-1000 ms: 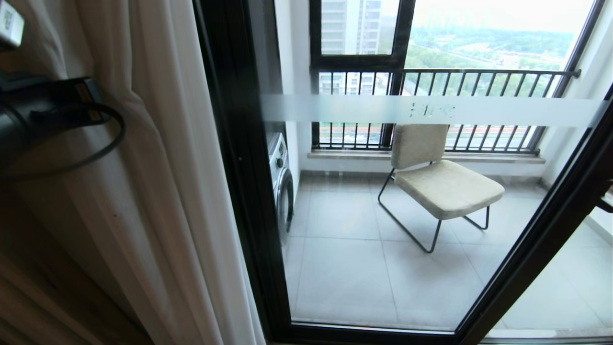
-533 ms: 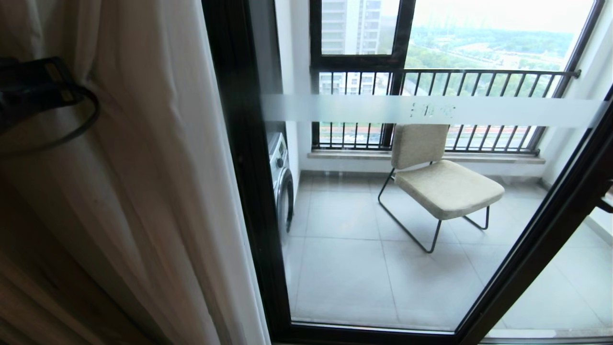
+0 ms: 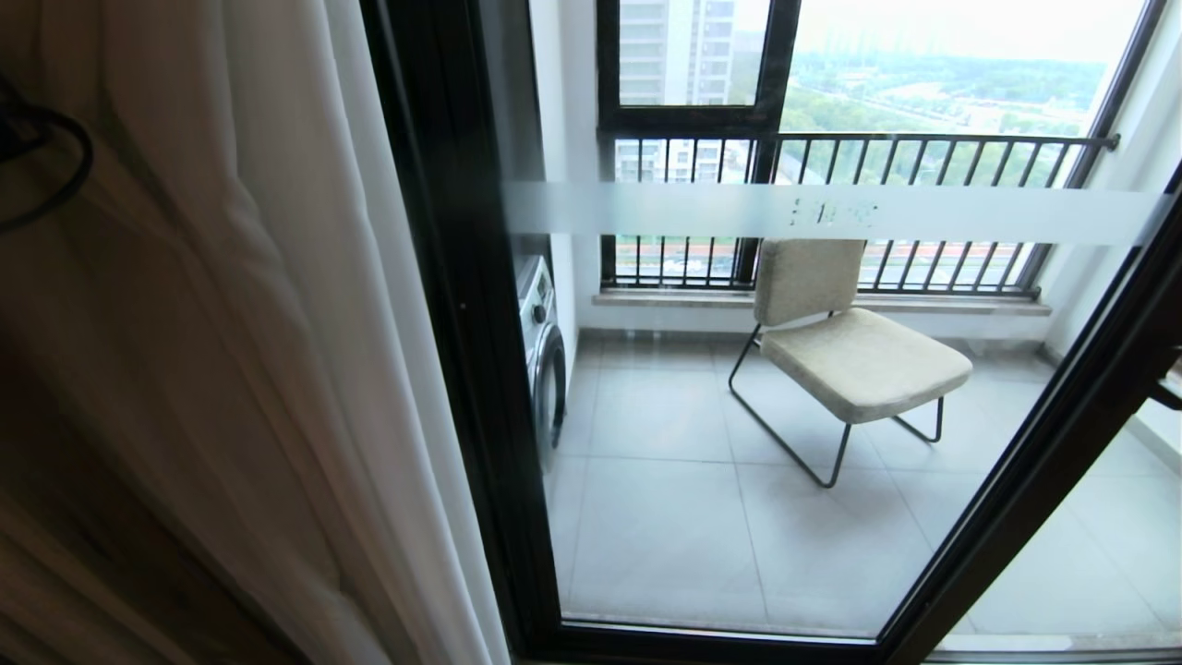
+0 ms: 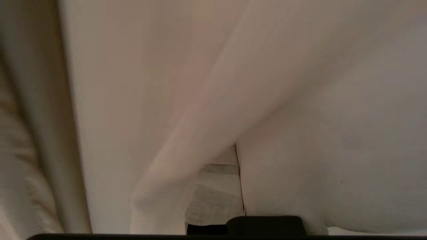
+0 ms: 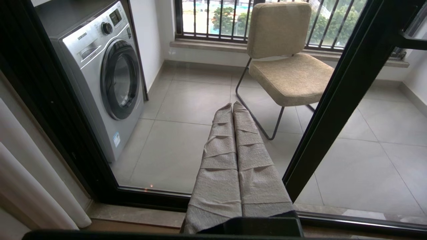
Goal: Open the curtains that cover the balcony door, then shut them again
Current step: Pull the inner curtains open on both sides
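The curtains (image 3: 231, 323) hang bunched at the left of the balcony door (image 3: 462, 323), whose glass with its frosted band (image 3: 646, 211) is uncovered. My left arm is almost out of the head view; only its black cable loop (image 3: 55, 185) shows at the far left against the curtains. In the left wrist view my left gripper (image 4: 233, 166) is shut and buried in pale curtain folds (image 4: 166, 83), with one wrapped finger (image 4: 213, 200) showing. Whether cloth is pinched is hidden. My right gripper (image 5: 232, 106) is shut, holds nothing, and points at the foot of the door.
Behind the glass stand a beige chair (image 3: 850, 342) and a silver washing machine (image 3: 545, 351), with a black railing (image 3: 831, 139) beyond. A second black door frame (image 3: 1043, 462) slants at the right, with a handle (image 3: 1165, 392) at the edge.
My left arm has slid left along the curtains and nearly out of the head view. The curtains' edge swung right, then back left. The right arm is still.
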Available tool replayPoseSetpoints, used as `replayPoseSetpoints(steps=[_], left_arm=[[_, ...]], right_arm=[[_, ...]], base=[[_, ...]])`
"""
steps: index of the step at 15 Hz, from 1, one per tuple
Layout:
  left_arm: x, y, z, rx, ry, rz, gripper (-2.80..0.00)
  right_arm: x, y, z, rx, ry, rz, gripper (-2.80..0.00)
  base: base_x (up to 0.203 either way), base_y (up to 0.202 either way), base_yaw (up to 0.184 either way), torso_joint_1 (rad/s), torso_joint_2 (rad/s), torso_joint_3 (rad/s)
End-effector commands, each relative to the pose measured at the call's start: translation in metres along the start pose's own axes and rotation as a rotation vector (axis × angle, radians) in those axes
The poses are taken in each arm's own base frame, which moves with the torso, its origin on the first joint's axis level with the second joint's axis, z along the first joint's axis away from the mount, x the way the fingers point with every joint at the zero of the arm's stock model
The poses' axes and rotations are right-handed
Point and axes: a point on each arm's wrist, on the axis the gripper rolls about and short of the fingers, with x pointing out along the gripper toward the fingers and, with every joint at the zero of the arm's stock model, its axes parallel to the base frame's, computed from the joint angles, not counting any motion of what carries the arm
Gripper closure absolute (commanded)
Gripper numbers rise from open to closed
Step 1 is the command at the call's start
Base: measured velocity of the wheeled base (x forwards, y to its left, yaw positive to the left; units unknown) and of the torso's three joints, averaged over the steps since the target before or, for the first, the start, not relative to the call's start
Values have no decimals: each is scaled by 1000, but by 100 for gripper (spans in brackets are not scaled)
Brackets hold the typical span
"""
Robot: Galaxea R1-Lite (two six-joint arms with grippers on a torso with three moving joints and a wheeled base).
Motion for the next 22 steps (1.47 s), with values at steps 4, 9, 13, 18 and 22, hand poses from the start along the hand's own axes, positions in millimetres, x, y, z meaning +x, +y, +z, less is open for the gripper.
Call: replayPoseSetpoints(steps=[4,9,13,18,22], left_arm=[[54,69,15,-50,-79,243,0],[84,156,25,-131,-131,422,0],[101,223,17,-176,-141,558,0],[107,285,6,-209,-123,644,0],[106,285,6,-222,-119,643,0]], right_arm=[[0,0,0,-1,0,1,0],[0,0,0,-1,0,1,0],[0,0,0,-1,0,1,0],[0,0,0,-1,0,1,0],[0,0,0,-1,0,1,0]], base=[[0,0,0,0,0,0],[0,0,0,0,0,0],[0,0,0,0,0,0],[0,0,0,0,0,0],[0,0,0,0,0,0]])
